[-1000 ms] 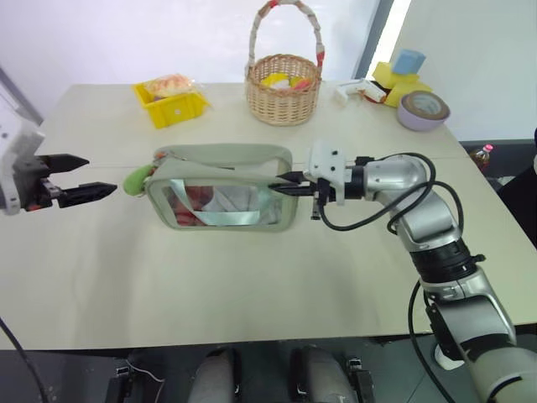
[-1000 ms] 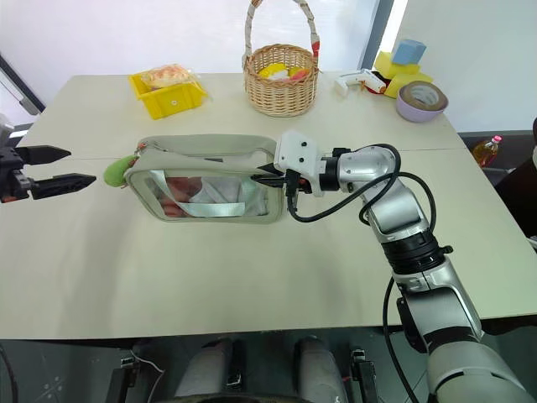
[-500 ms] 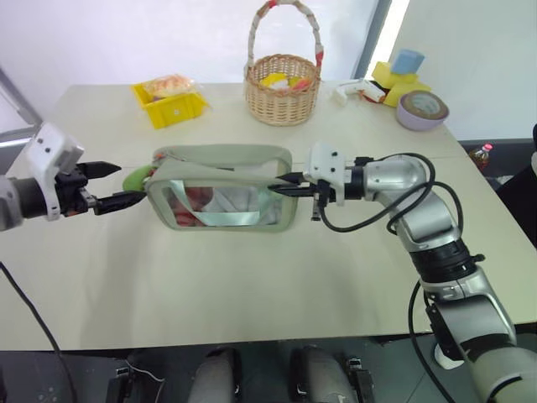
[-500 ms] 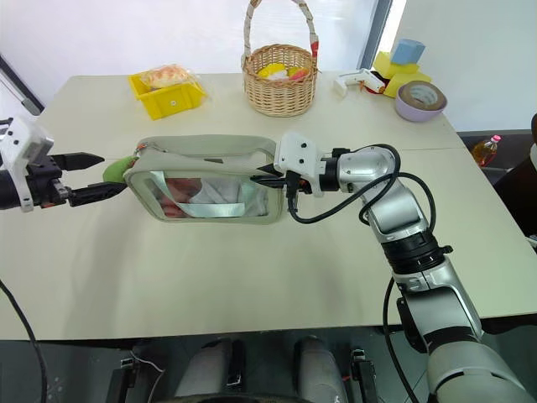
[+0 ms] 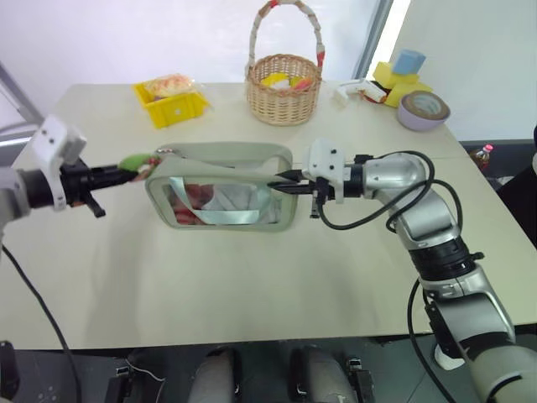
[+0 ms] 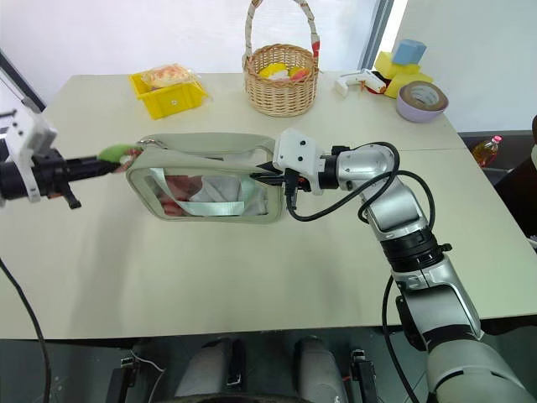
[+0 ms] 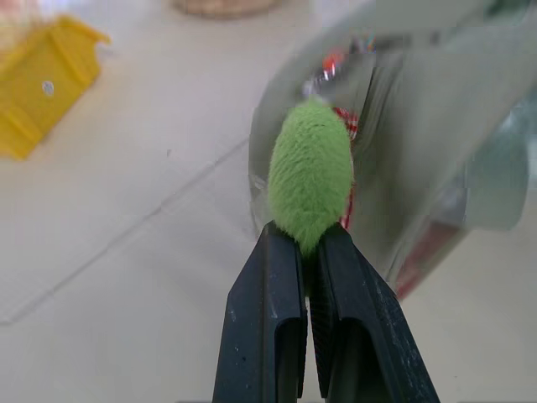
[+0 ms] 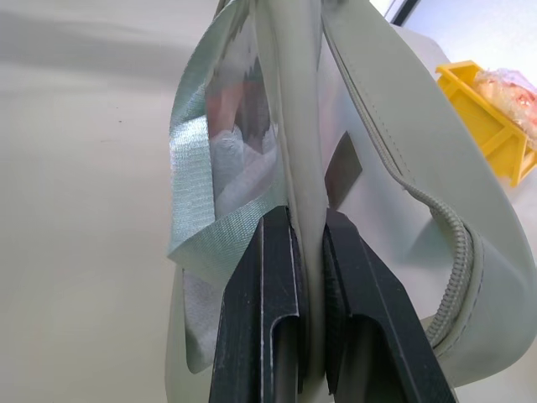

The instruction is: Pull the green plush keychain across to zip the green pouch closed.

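— Pouch position? 
— Pale sage-green soft pouch (image 5: pixel 222 195) mid-tabletop (image 5: pixel 252 285); right tool (image 5: pixel 281 180) clamped on its right edge, left tool (image 7: pixel 306 252) pinching the lime-green plush keychain (image 7: pixel 310 172) at the left corner.

— Surroundings? 
— Yellow plastic bin (image 5: pixel 172 102), wicker basket (image 5: pixel 284 84), grey tape roll (image 5: pixel 423 109) behind, well apart. Zipper line unobstructed.

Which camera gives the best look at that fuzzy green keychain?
The left wrist view: the keychain sits large in the middle, its near end pinched between the left gripper fingers, red cord beside it, against the pouch. The two eye views show it as a small green bit at the pouch's left end. The right wrist view shows pouch fabric instead.
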